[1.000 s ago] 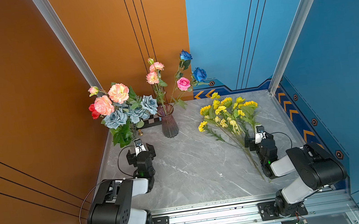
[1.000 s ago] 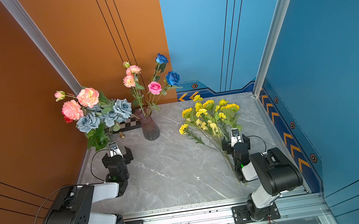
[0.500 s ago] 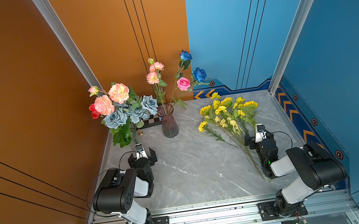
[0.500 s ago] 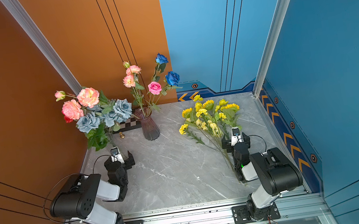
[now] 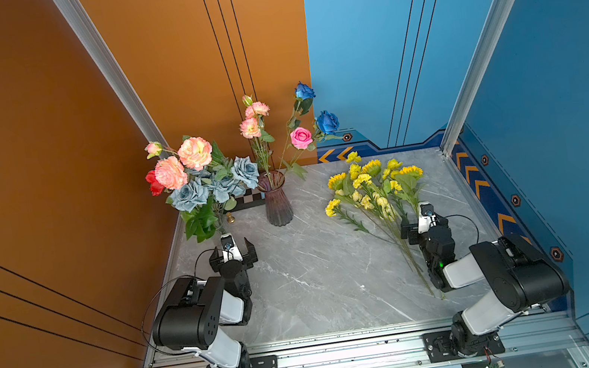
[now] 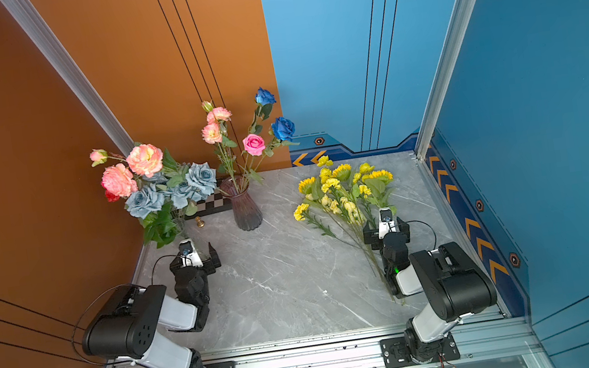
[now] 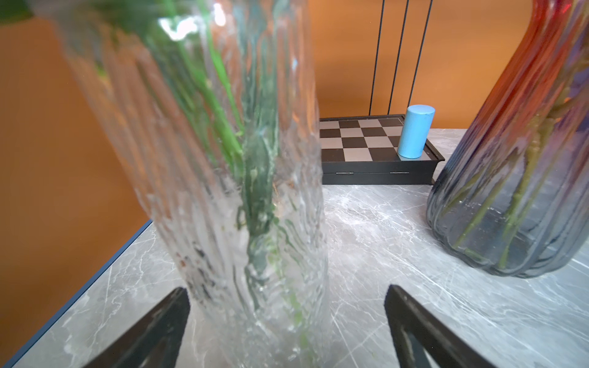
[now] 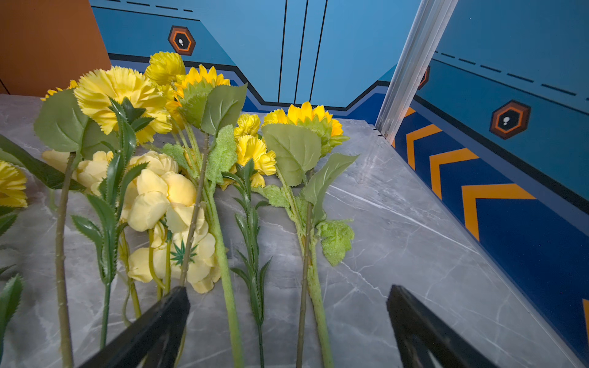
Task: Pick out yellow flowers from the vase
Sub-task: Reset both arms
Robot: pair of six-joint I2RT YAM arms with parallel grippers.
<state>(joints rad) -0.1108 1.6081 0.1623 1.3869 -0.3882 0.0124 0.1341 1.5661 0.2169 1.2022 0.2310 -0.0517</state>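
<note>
Raising left elbow [image 5: 183, 320], keeping right arm [image 5: 512, 271] still.
Holding left end effector [image 7: 287, 290] wide open at the clear vase [image 7: 239, 191], right end effector [image 8: 287, 291] wide open over yellow flowers [image 8: 159, 197].

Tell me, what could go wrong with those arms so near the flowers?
The open left gripper sits close to the clear vase, whose bouquet looks top-heavy; a nudge might topple it. The open right gripper hangs over stems of the yellow flowers on the table; moving off could drag them.
</note>
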